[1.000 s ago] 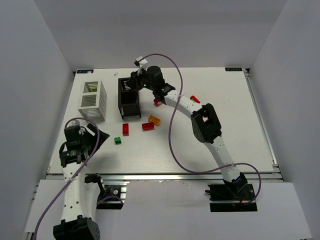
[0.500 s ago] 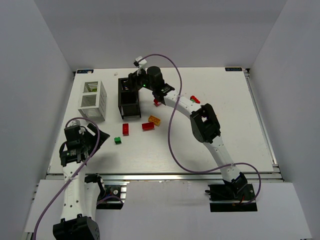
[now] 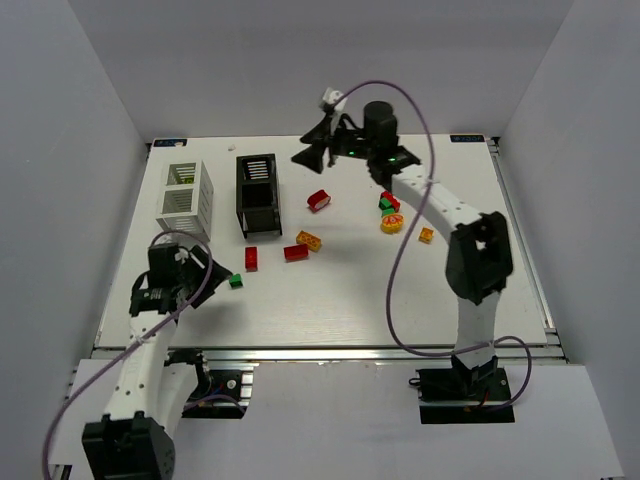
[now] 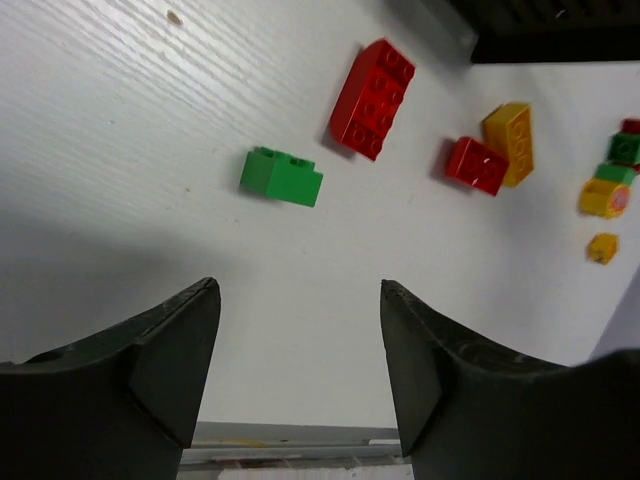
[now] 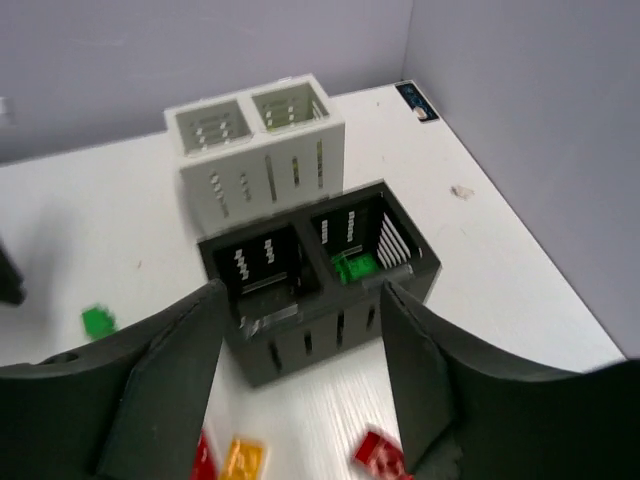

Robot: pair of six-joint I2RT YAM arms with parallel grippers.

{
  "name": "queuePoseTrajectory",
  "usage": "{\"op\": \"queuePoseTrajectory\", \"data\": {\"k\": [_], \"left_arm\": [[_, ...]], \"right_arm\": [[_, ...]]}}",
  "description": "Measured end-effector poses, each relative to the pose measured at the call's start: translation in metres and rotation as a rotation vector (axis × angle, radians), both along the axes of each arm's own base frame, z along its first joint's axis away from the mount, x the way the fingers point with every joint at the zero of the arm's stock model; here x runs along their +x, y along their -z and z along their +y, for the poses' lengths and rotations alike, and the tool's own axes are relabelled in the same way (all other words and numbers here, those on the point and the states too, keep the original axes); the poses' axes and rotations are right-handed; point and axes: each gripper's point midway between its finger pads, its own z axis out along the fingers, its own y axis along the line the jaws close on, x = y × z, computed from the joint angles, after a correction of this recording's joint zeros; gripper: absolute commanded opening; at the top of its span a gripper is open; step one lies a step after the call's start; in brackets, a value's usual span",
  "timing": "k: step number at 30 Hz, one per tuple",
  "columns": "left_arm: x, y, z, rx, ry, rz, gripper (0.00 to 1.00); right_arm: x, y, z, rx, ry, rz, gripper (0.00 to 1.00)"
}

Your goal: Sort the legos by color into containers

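Note:
Loose legos lie mid-table: a green brick (image 3: 236, 281) (image 4: 281, 176), red bricks (image 3: 250, 259) (image 3: 296, 253) (image 3: 319, 200) and an orange-yellow one (image 3: 308, 240). At the right are a round yellow piece (image 3: 391, 223), a small orange brick (image 3: 426, 235) and a green-and-red pair (image 3: 387, 203). The white container (image 3: 185, 200) and black container (image 3: 258, 193) stand at the back left. One green brick (image 5: 353, 267) lies in one compartment of the black container (image 5: 320, 320). My left gripper (image 3: 207, 275) (image 4: 298, 288) hangs open and empty just short of the green brick. My right gripper (image 3: 313, 152) (image 5: 300, 292) is open and empty, raised to the right of the black container.
The table's near edge (image 4: 300, 435) runs well behind my left fingers. Grey walls enclose the table on three sides. The right arm's purple cable (image 3: 400, 260) loops over the right half of the table.
My right gripper has lifted away from over the black container, swung right and opened wider. My left arm has shifted toward the green brick, its jaws narrowing a little.

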Motion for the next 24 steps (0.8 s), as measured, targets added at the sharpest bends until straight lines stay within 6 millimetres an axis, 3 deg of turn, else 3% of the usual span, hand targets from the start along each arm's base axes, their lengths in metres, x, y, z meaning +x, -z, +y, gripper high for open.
{"op": "queuePoseTrajectory", "data": {"k": [1, 4, 5, 6, 10, 15, 18, 24], "left_arm": [[0.000, 0.004, -0.007, 0.005, 0.023, 0.019, 0.75], [-0.001, 0.015, -0.033, 0.054, 0.117, 0.101, 0.76], [-0.001, 0.018, -0.038, 0.081, 0.137, 0.126, 0.76], [0.000, 0.020, -0.042, 0.107, 0.149, 0.148, 0.76], [0.009, 0.024, -0.041, 0.223, 0.130, 0.200, 0.76], [0.017, 0.033, -0.027, 0.354, 0.096, 0.266, 0.75], [0.020, 0.042, -0.021, 0.410, 0.098, 0.305, 0.72], [0.026, 0.055, -0.017, 0.467, 0.126, 0.344, 0.68]], "right_arm": [[-0.007, -0.011, -0.016, 0.001, -0.010, -0.015, 0.52], [-0.027, -0.027, -0.062, -0.012, -0.025, -0.030, 0.32], [-0.034, -0.027, -0.074, -0.018, -0.029, -0.028, 0.30], [-0.041, -0.024, -0.083, -0.025, -0.036, -0.019, 0.30], [-0.073, 0.008, -0.114, -0.069, -0.065, 0.072, 0.50], [-0.104, 0.053, -0.145, -0.128, -0.067, 0.174, 0.55], [-0.115, 0.061, -0.157, -0.141, -0.060, 0.191, 0.55], [-0.123, 0.052, -0.167, -0.131, -0.055, 0.160, 0.55]]}}
